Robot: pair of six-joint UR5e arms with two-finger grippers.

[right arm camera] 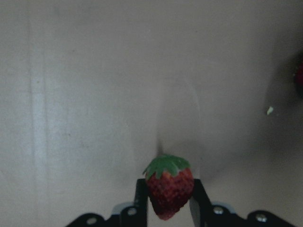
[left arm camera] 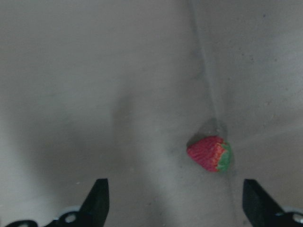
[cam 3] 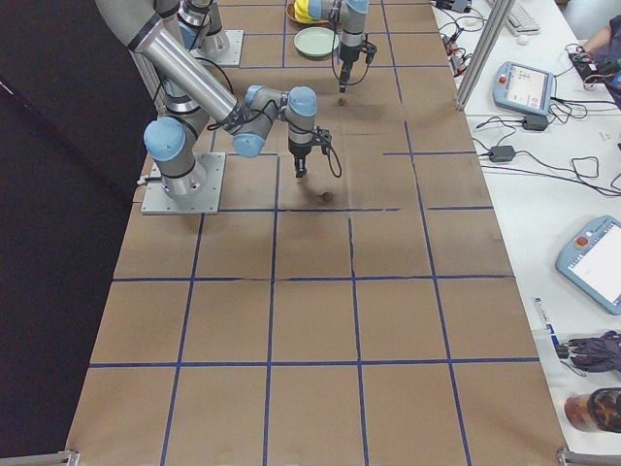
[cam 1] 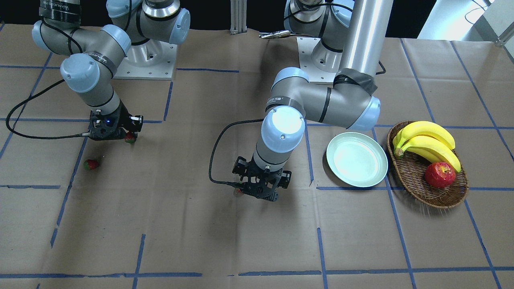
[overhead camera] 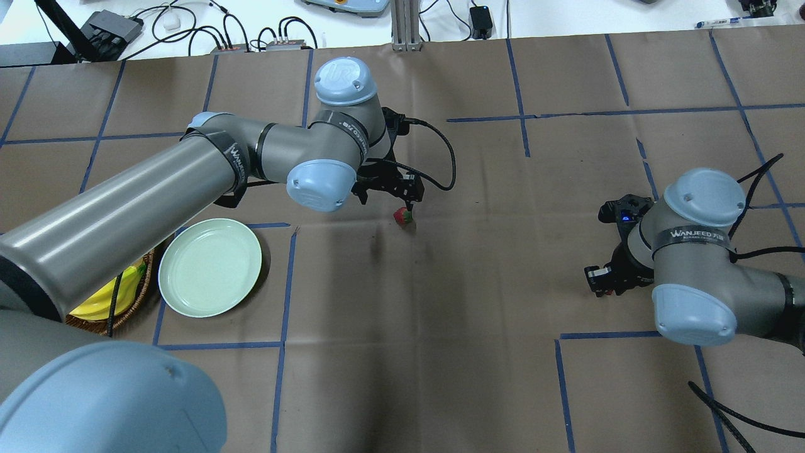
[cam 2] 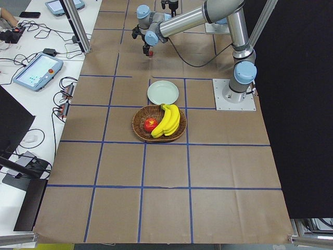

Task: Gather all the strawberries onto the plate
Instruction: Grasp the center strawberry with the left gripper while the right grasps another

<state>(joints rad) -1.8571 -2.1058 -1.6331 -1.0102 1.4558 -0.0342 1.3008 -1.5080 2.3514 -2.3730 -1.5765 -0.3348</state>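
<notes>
My right gripper point(right arm camera: 169, 204) is clamped across the body of one strawberry point(right arm camera: 169, 182), which leaves its leafy cap free. This berry is well apart from the plate point(cam 1: 356, 159), which holds nothing yet. My left gripper point(left arm camera: 176, 191) hangs with fingers spread wide over a second strawberry point(left arm camera: 209, 153), the one nearest the plate. It lies off-centre toward one finger, so I judge a small shift is needed before closing. A third strawberry point(cam 1: 91, 164) lies farthest from the plate, untouched.

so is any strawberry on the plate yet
No, the plate shows only its bare pale green surface in the front view.
</notes>
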